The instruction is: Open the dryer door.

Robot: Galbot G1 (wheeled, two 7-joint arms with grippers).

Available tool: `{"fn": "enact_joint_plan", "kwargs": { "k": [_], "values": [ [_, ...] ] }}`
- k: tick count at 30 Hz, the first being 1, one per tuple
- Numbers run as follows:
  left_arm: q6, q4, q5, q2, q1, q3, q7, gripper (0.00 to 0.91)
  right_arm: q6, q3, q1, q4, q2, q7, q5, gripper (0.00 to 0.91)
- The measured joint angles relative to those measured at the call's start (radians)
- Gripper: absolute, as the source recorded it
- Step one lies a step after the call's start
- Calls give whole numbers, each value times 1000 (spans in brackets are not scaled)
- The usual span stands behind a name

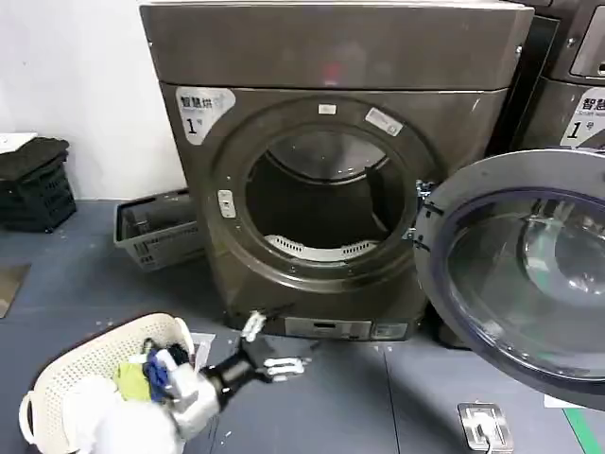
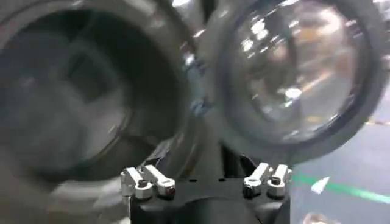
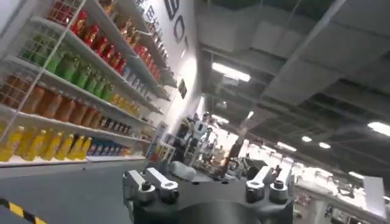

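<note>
Left gripper [image 1: 267, 352], fingers spread and empty, sits at 7 o'clock beside a white perforated laundry basket [image 1: 90, 364]. Chrome-ringed, dark-glass dryer door [image 1: 529, 274] hangs open at 3 o'clock; grey crate [image 1: 156, 230] at 9 o'clock.

Right gripper [image 3: 207, 185]: fingers parted, empty.

White wall [image 1: 85, 85], grey floor [image 1: 378, 407]

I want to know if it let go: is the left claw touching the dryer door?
Apart. The head view shows the left claw low near the floor, far from the open dryer door.
</note>
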Motion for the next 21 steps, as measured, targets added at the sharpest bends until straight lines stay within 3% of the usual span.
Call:
{"fn": "enact_joint_plan", "kwargs": {
  "k": [8, 13, 17, 21],
  "values": [
    [166, -98, -327, 59, 231, -275, -341, 907, 29, -29, 13, -36, -29, -3, 5, 907],
    [266, -92, -574, 64, 343, -462, -553, 907, 23, -47, 25, -35, -31, -4, 63, 907],
    [333, -74, -730, 67, 419, -579, -682, 907, 15, -61, 27, -17, -22, -7, 131, 907],
    [401, -52, -851, 64, 455, -662, -783, 907, 19, -68, 27, -3, -17, -11, 152, 907]
  ]
}}
